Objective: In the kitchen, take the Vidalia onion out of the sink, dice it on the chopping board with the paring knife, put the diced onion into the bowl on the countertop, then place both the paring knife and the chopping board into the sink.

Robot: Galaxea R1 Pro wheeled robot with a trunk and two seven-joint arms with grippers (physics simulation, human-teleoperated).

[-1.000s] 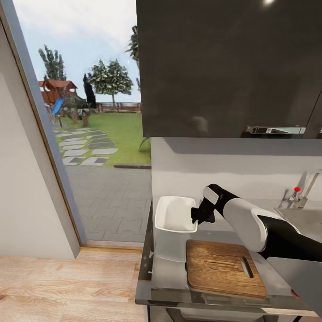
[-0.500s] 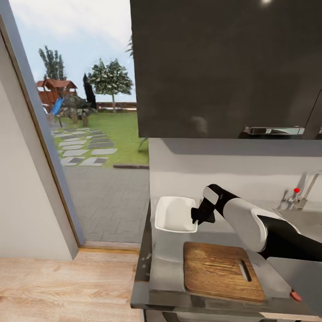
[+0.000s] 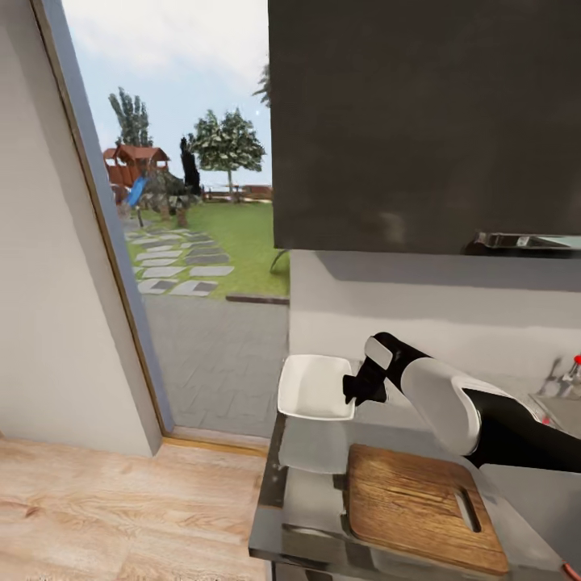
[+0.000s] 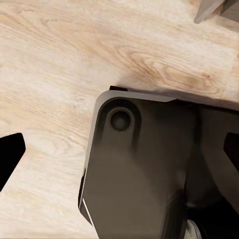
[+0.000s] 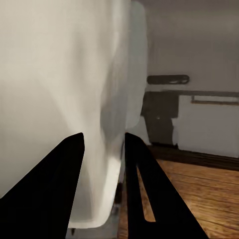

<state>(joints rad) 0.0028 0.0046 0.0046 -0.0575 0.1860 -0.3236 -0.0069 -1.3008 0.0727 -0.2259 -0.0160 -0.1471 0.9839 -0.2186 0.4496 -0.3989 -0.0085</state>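
My right gripper (image 3: 353, 392) is shut on the right rim of the white bowl (image 3: 313, 386), which hangs slightly above the left end of the grey countertop (image 3: 307, 504). In the right wrist view the two black fingers (image 5: 59, 191) flank the bowl's (image 5: 50, 74) wall. The brown chopping board (image 3: 420, 502) lies flat in front of the arm, slot handle to the right. A sliver of red-orange, perhaps the paring knife (image 3: 574, 570), shows at the corner. My left gripper (image 4: 119, 149) is open above the floor. The onion is out of view.
A red-dotted tap (image 3: 574, 365) peeks in at the far right. Dark wall cabinets (image 3: 420, 121) hang over the counter. Left of the counter a glass door (image 3: 186, 242) looks onto a garden. The wooden floor (image 3: 121, 500) and my dark base (image 4: 144, 169) lie below.
The whole picture has shifted, so the camera has moved; the tap now sits at the frame's edge. The right gripper still holds the bowl in the same pose.
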